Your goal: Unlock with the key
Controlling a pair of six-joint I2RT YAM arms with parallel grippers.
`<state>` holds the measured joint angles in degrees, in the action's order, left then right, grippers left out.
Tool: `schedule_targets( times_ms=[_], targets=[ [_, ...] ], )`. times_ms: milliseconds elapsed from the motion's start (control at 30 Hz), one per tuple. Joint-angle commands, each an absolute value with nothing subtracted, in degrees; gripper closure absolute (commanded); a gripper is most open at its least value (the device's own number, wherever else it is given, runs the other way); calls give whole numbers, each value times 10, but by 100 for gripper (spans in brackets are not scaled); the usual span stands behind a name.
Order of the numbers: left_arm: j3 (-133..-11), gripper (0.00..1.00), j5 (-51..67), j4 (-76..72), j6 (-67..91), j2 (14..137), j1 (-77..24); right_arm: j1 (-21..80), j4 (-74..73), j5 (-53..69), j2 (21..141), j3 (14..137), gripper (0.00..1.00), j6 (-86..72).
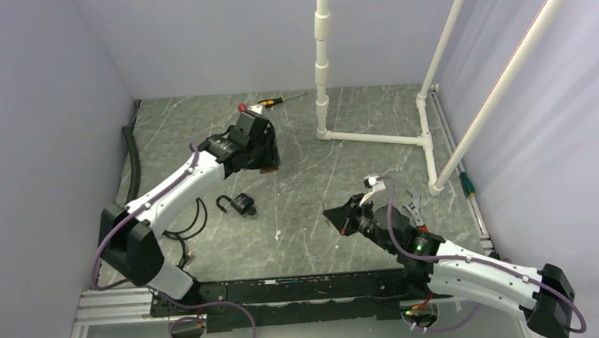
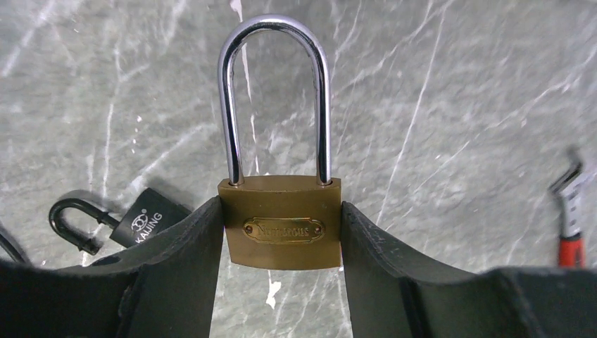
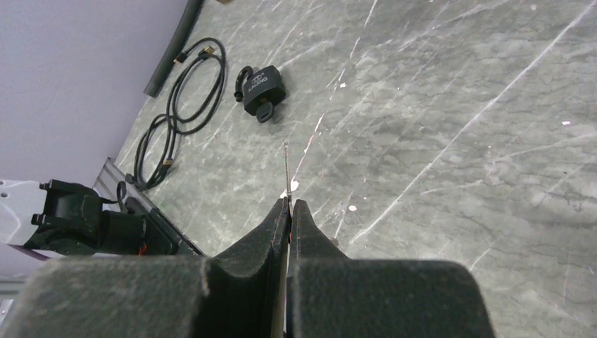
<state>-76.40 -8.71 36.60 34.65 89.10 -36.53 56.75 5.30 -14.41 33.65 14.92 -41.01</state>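
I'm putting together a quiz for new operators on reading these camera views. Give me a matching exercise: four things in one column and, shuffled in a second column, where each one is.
Things
1. brass padlock
2. black padlock
3. key
4. screwdriver

Places
A. pinched edge-on in the shut right pincer
B. by the far edge of the table
C. clamped by its body in the left pincer
D. lying loose on the table near the left arm

Pairs: 1-C, 2-D, 3-A, 4-B
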Motion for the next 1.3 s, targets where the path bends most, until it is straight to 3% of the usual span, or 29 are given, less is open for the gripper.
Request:
schedule_targets(
  times_ms=[0, 700, 1267],
  targets=[
    [-797, 100, -123, 327, 406, 839, -353, 568, 116, -128, 394, 206, 100, -405],
    [-778, 100, 85, 271, 448, 826, -324, 574, 257, -136, 646, 346, 100, -388],
    [-758, 100, 77, 259, 459, 812, -302, 575, 295, -124, 739, 399, 100, -380]
  ],
)
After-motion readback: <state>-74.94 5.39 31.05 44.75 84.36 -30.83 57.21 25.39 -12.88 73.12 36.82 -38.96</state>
